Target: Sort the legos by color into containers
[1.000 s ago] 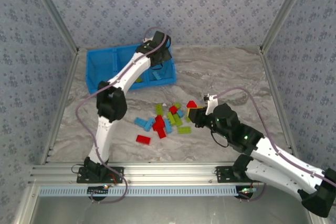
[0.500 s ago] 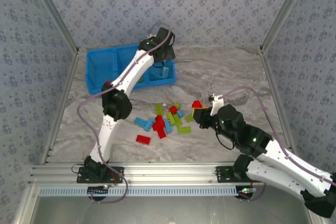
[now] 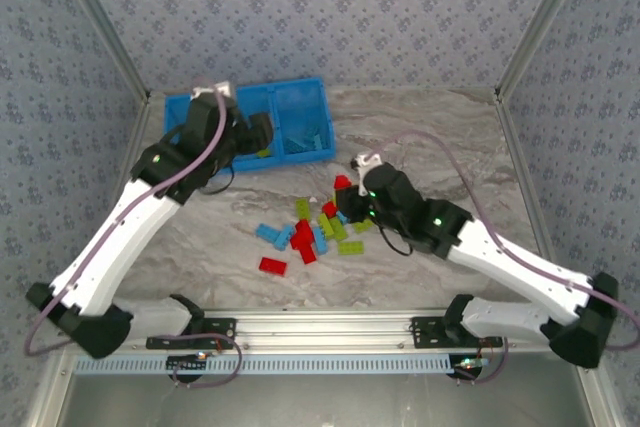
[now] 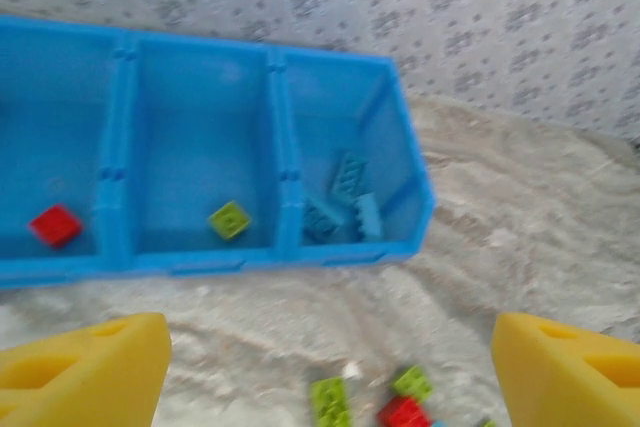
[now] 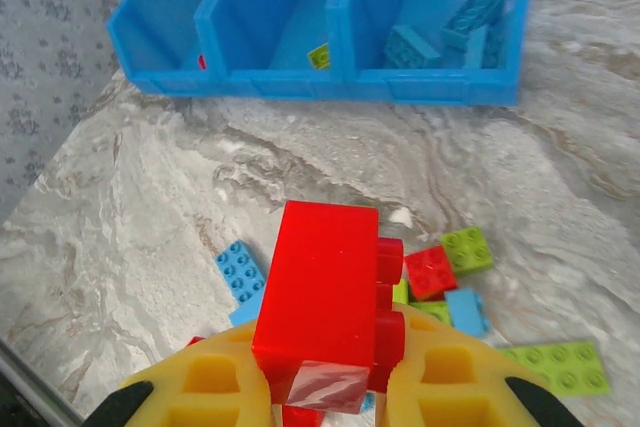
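1. Right wrist view first: the right claw (image 5: 325,382) is clamping a red brick (image 5: 325,297) between its yellow fingers. It is holding the brick clear of the desk (image 5: 600,177), above the loose pile (image 5: 455,272).
2. From the top view, the right claw (image 3: 345,193) is hovering at the pile's (image 3: 315,229) 1 o'clock edge, and the blue bin (image 3: 300,89) is lying off toward 11 o'clock.
3. Over on the left wrist view, the left claw (image 4: 325,372) is hanging with jaws wide apart and nothing between them, just in front of the bin (image 4: 250,265).
4. That view is also showing the sorting so far: a red piece (image 4: 55,224) in the 9 o'clock compartment, a lime piece (image 4: 230,219) in the middle, and light blue bricks (image 4: 345,202) at the 3 o'clock end.
5. My call is that a red delivery is under way. The next move is asking for a carry toward 11 o'clock, past the blue and lime compartments to the red one, releasing low. The left arm is crowding that end, so clearance looks tight.
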Controlling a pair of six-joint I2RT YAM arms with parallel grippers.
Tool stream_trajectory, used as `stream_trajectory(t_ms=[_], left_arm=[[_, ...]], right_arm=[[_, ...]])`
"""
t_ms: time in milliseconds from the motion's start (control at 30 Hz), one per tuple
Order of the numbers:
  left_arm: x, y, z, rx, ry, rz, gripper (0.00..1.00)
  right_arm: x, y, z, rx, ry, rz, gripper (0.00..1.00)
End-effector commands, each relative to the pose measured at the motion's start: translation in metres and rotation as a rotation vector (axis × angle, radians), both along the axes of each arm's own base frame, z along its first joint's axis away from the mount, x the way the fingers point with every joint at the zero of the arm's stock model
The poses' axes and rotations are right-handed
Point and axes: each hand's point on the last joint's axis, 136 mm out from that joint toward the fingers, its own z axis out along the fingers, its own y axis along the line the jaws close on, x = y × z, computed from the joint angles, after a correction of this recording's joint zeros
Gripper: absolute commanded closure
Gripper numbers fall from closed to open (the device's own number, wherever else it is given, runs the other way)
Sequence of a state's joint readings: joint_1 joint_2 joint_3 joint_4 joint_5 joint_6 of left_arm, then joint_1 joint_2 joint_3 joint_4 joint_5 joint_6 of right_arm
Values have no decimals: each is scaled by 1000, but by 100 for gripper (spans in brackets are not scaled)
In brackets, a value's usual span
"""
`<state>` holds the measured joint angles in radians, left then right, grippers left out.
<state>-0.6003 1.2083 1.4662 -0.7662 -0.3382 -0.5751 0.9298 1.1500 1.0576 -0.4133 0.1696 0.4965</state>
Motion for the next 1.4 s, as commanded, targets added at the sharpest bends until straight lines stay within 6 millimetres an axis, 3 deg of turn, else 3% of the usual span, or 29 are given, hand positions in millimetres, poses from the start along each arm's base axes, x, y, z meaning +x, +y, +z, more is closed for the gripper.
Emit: stream_trajectory(t_ms=[0, 100, 267, 333, 400, 567, 700, 767, 900, 1000, 1133, 1367], left_arm=[[-17, 39, -39, 136, 83, 57, 15], [-34, 75, -59, 156, 140, 130, 15], [-48, 108, -85, 131, 234, 234, 16], [-52, 117, -96, 108, 269, 269, 16], [-57, 131, -105, 84, 289, 331, 16], [-78, 160, -93, 70, 208, 441, 16], [-104, 184, -73, 115, 126, 528, 16], [-116, 193, -69, 136, 97, 554, 16], [-129, 191, -69, 140, 89, 512, 16], [-138, 189, -71, 116, 85, 495, 16], [-147, 183, -74, 76, 77, 463, 16], [-146, 178, -94, 87, 110, 424, 16]], right_arm=[[6, 31, 2, -45, 19, 88, 79], [26, 58, 5, -64, 29, 91, 80], [55, 102, -17, -126, 65, 140, 81], [63, 125, -23, -138, 67, 195, 81], [63, 160, -25, -131, 49, 309, 80], [63, 249, -34, -78, -29, 507, 80], [86, 287, -48, -44, -109, 499, 81], [98, 299, -56, -78, -194, 476, 81], [126, 319, -78, -127, -285, 418, 81], [146, 333, -80, -137, -369, 356, 81], [174, 339, -87, -187, -499, 268, 81], [195, 343, -80, -195, -662, 218, 79]])
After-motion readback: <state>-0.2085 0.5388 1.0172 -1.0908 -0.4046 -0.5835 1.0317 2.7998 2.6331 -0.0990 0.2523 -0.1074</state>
